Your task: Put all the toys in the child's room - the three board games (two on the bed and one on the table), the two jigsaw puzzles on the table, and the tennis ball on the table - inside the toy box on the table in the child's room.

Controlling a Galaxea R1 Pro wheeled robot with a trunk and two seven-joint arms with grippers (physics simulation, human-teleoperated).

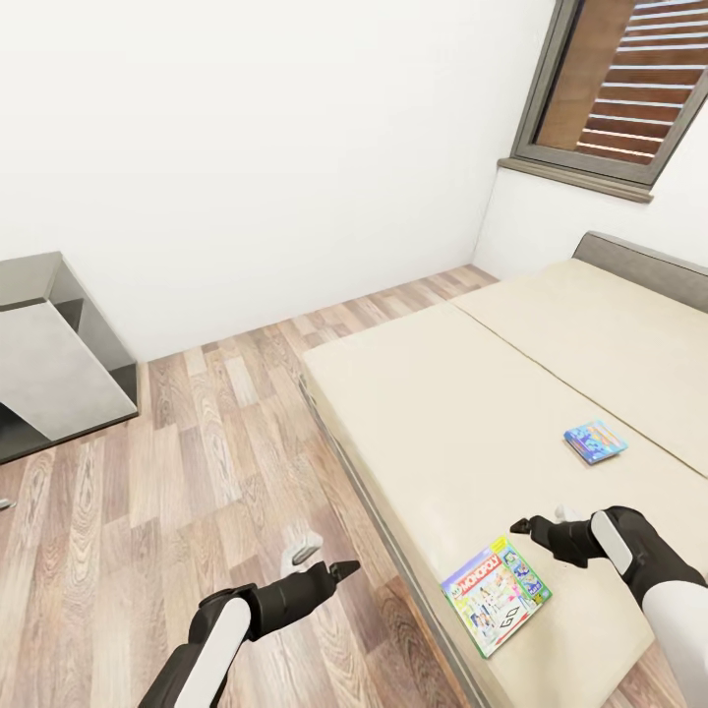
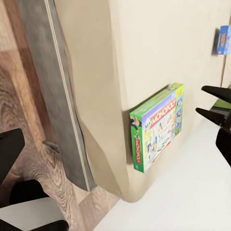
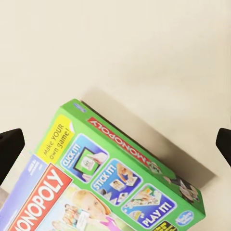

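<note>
The bed (image 1: 472,413) takes up the right of the head view — a wide beige mattress with a grey headboard under the window (image 1: 615,88), standing on the wood-plank floor (image 1: 147,492). A grey cabinet (image 1: 54,354) sits against the white wall at the left. Two board games lie flat on the mattress, well apart: a green Monopoly box (image 1: 497,594) near the bed's near edge and a smaller blue game box (image 1: 595,441) farther in, toward the headboard. The right gripper (image 1: 536,534) hovers over the mattress just beside the Monopoly box, its dark fingers spread apart and holding nothing — the right wrist view looks straight down at the box lid. The left gripper (image 1: 329,562) hangs over the floor beside the bed; its fingers are parted.
</note>
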